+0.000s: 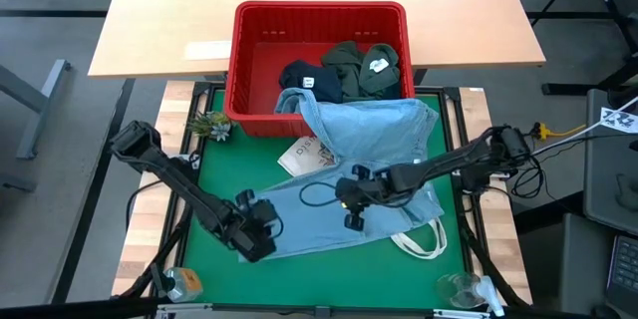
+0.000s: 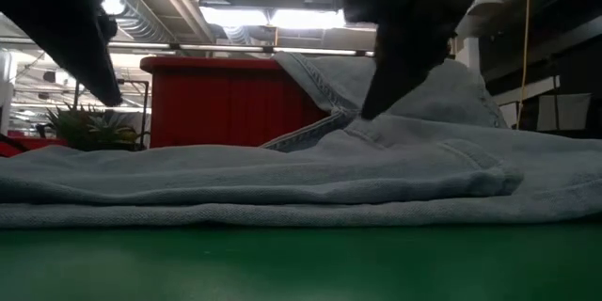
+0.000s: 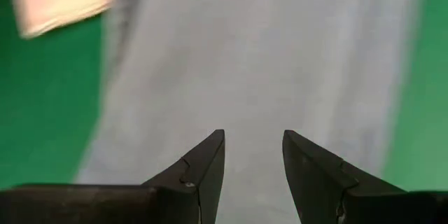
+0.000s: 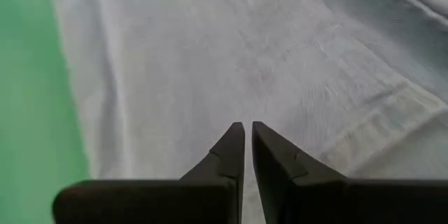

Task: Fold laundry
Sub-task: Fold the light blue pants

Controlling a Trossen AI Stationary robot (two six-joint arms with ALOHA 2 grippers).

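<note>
A light blue denim garment [image 1: 369, 174] lies spread on the green table, and its far end [image 1: 309, 105] hangs over the red basket's rim. It also shows in the low view [image 2: 282, 183]. Navy [image 1: 299, 80] and olive [image 1: 359, 68] garments sit in the basket. My left gripper [image 1: 261, 231] [image 3: 253, 138] is open, raised above the denim's near left end. My right gripper [image 1: 349, 209] [image 4: 248, 127] is shut and points down at the denim's middle [image 2: 372, 111]. A white tote bag [image 1: 304, 155] lies partly under the denim. My right gripper comes slanting down from above with its shut fingertips [image 2: 369, 108] over the denim's middle part [image 4: 245, 91]. I cannot tell whether they touch it. The cloth lies flat on the table.
The red slotted basket [image 1: 249, 60] stands at the table's far edge, with a small plant [image 1: 211, 125] at its left. The tote's handles [image 1: 424, 241] stick out near the denim's right end. A glass [image 1: 459, 287] and a small object [image 1: 184, 281] sit at the near corners.
</note>
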